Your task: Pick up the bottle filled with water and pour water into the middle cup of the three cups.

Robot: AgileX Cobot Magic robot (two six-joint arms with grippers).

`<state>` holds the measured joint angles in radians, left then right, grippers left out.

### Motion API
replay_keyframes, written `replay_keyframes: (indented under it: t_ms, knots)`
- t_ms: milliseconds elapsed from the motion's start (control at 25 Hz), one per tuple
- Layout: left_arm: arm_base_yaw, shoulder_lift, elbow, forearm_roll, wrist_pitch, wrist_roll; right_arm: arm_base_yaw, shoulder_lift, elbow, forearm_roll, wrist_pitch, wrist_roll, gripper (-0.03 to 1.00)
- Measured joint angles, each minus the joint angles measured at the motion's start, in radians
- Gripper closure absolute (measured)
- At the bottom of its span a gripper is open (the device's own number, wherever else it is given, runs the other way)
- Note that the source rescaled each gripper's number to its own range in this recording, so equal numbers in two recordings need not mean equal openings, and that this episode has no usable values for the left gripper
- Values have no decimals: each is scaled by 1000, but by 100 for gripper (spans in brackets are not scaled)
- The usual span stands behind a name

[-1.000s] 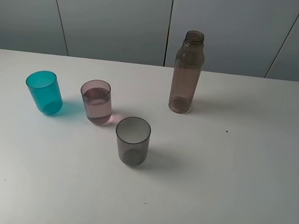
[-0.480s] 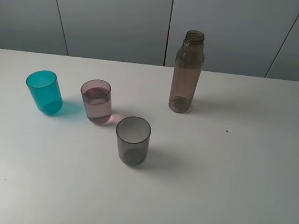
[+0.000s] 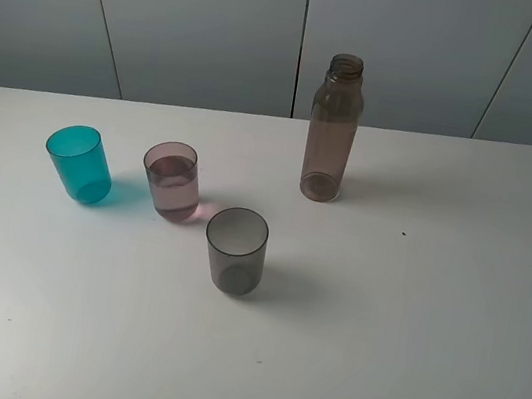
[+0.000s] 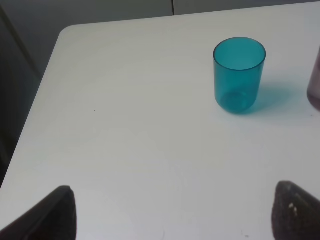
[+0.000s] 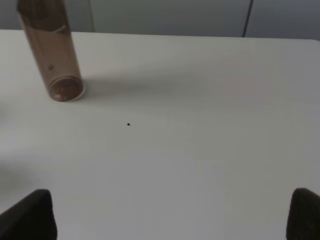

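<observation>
smooth white desk (image 3: 410, 313): slim smoky bottle (image 3: 332, 129) upright at 12 o'clock, translucent mauve middle cup (image 3: 173, 181) (holding water) at 9. both claws, left claw (image 4: 172, 212) and right claw (image 5: 172, 215), spread, seen only in wrist views.

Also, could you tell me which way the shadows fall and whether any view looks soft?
Exterior high view: sharp, soft shadows run rightward from the bottle and the grey cup. Left wrist view: crisp, with a teal-tinted shadow beside the teal cup. Right wrist view: noticeably blurrier overall.
</observation>
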<state>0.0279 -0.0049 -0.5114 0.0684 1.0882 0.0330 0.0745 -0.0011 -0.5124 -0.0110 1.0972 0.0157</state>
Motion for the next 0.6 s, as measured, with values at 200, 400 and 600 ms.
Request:
replay_keyframes:
  t_ms: [200, 400, 600]
  knots:
    - [0, 0, 0, 0, 0, 0, -30, 0, 0, -1, 0, 0, -3]
    - [0, 0, 0, 0, 0, 0, -30, 0, 0, -1, 0, 0, -3]
    - [0, 0, 0, 0, 0, 0, -30, 0, 0, -1, 0, 0, -3]
